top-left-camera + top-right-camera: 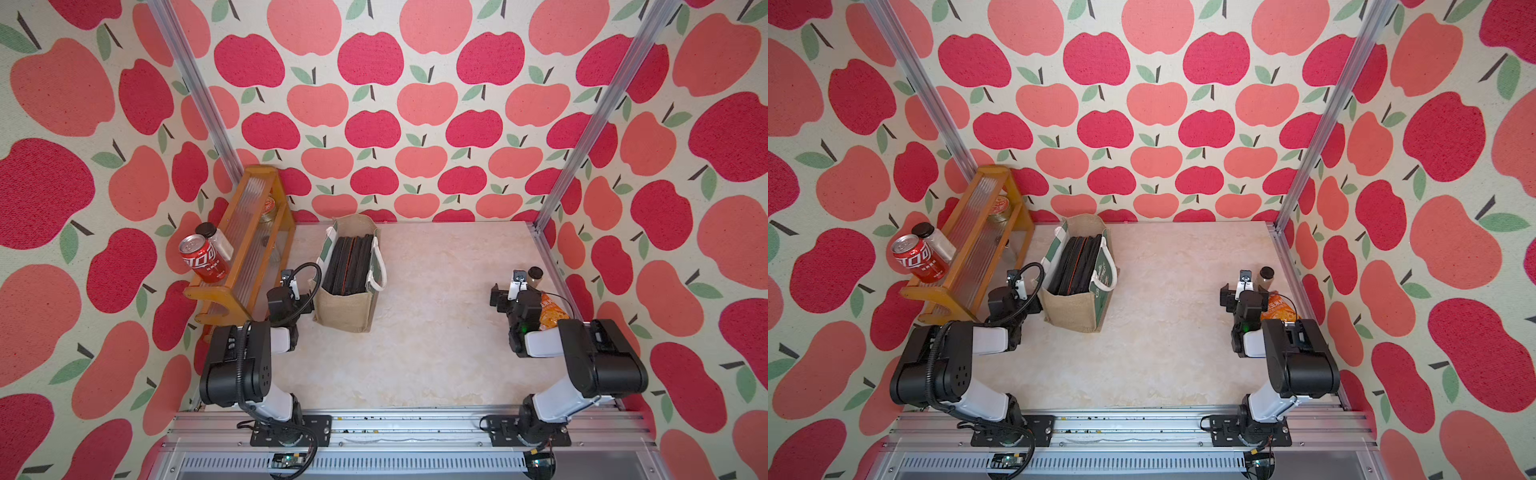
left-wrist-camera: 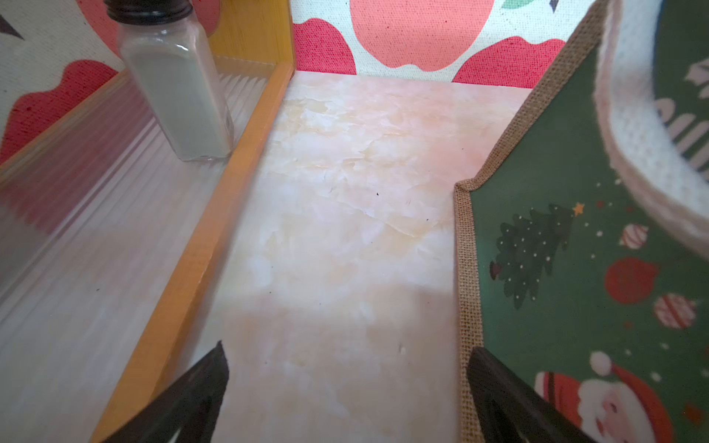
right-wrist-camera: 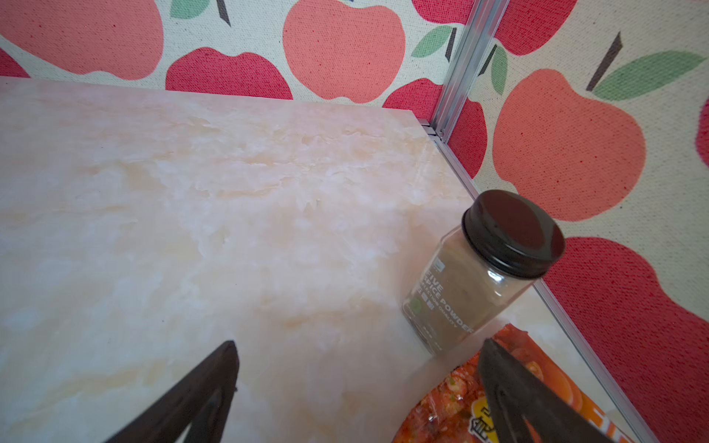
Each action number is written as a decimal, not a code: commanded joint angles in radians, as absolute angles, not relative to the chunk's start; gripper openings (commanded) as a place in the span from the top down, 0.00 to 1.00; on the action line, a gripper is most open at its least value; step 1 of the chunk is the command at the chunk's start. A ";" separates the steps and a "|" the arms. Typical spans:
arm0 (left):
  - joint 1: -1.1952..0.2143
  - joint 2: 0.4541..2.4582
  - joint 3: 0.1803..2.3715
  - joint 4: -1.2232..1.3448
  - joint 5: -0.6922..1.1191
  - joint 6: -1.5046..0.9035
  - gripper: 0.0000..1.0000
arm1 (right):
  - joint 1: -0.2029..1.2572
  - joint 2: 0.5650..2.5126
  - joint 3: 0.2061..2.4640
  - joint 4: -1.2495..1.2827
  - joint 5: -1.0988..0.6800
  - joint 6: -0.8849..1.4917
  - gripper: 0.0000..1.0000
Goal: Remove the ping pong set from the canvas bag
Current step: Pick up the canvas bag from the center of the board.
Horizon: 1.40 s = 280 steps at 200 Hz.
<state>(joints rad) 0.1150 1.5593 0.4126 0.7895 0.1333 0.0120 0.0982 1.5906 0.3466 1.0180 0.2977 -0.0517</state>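
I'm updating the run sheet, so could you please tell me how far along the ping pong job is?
Nothing looks done: the black ping pong set sits inside the canvas bag. Nothing is in hand: the left claw is open beside the bag, the right claw open near the spice jar. Remaining: reach in, grip the set, lift it out.

Marble-look table [image 1: 436, 332] — canvas bag [image 1: 345, 309], wooden rack [image 1: 214, 297], spice jar [image 1: 535, 274], snack packet [image 1: 550, 313] on it.
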 commanded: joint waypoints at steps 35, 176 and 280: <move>0.111 1.569 0.431 0.784 0.118 0.001 0.01 | 0.104 1.595 0.352 1.031 0.310 -0.041 0.01; 0.137 1.523 0.533 0.583 0.224 0.008 0.00 | 0.106 1.556 0.361 0.985 0.293 -0.051 0.01; 0.167 1.592 1.005 -0.198 0.600 0.031 0.07 | 0.128 1.400 0.796 0.142 0.441 0.099 0.01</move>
<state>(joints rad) 0.1650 1.5669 0.9039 0.0074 0.5201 0.0154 0.1230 1.4078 0.6144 0.4988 0.3717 -0.0204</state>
